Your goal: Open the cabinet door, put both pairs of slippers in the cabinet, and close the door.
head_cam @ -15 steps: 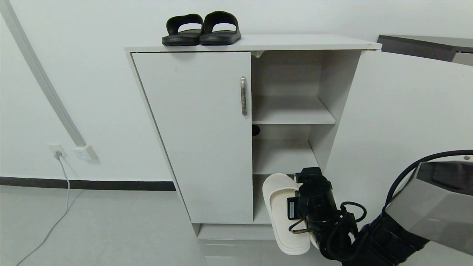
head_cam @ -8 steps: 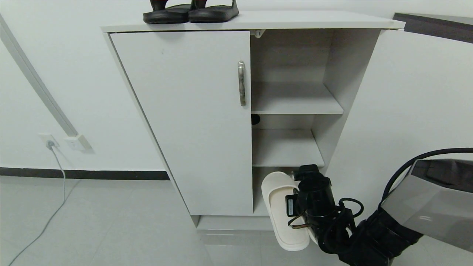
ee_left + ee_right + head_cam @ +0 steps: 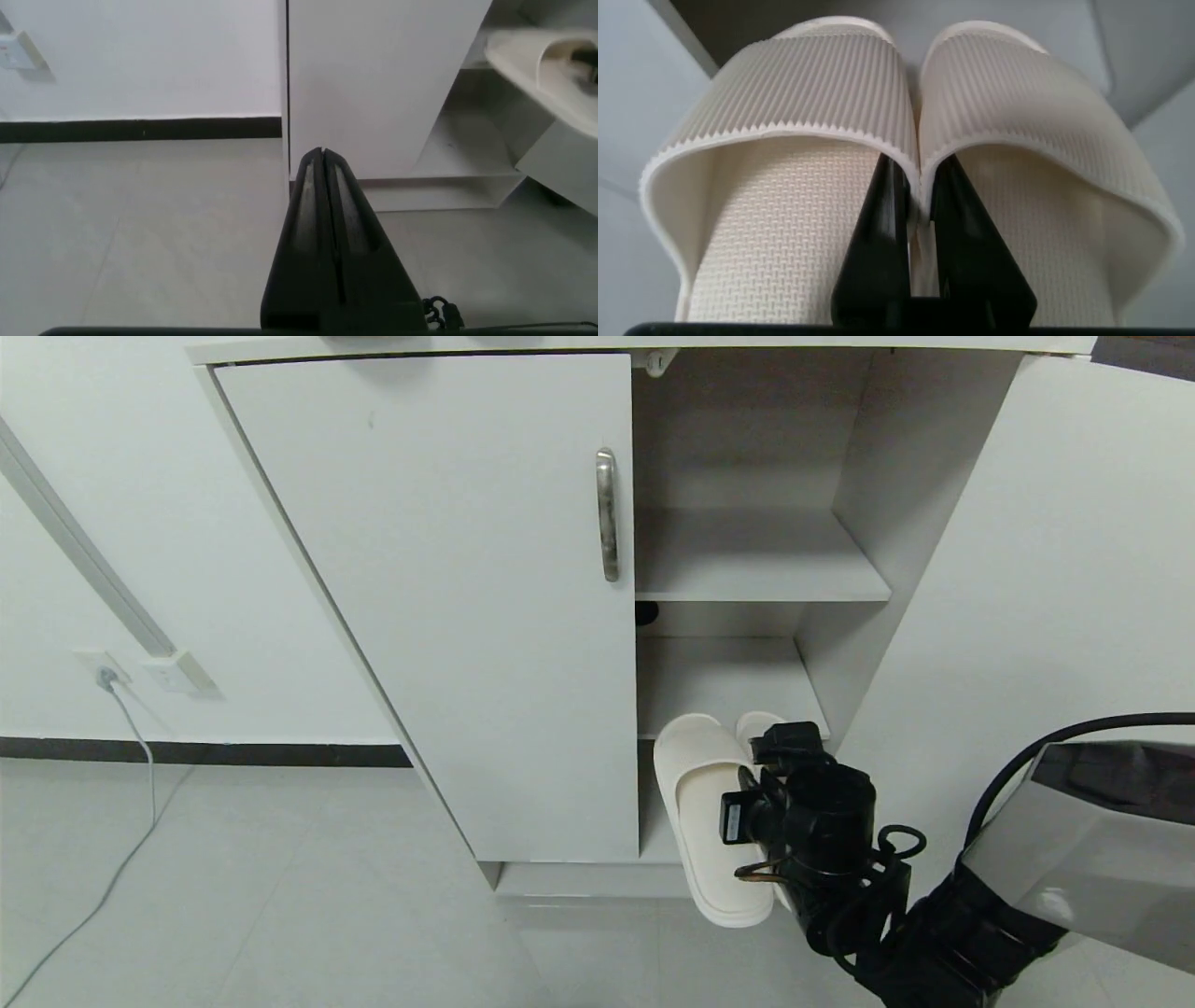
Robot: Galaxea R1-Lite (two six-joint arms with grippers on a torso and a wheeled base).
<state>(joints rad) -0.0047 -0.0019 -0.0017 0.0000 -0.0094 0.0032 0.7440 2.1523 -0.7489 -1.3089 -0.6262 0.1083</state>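
My right gripper (image 3: 761, 803) (image 3: 920, 201) is shut on the inner edges of a pair of white slippers (image 3: 702, 807) (image 3: 831, 121), held side by side. Their toes point into the cabinet's open right half (image 3: 738, 653), in front of the lowest compartment below the second shelf. The right door (image 3: 1046, 579) stands swung open; the left door (image 3: 448, 597) with its metal handle (image 3: 608, 513) is closed. My left gripper (image 3: 323, 177) is shut on nothing, low over the floor in front of the closed left door, where the slippers (image 3: 542, 61) show to one side.
Two bare shelves (image 3: 747, 569) sit inside the open half. A wall socket with a grey cable (image 3: 112, 681) and a slanted conduit lie to the left on the wall. The tiled floor (image 3: 233, 896) in front is open.
The head camera has dropped and closed in, so the cabinet top with the black slippers has left the picture. My right gripper has carried the white slippers up and further into the opening.
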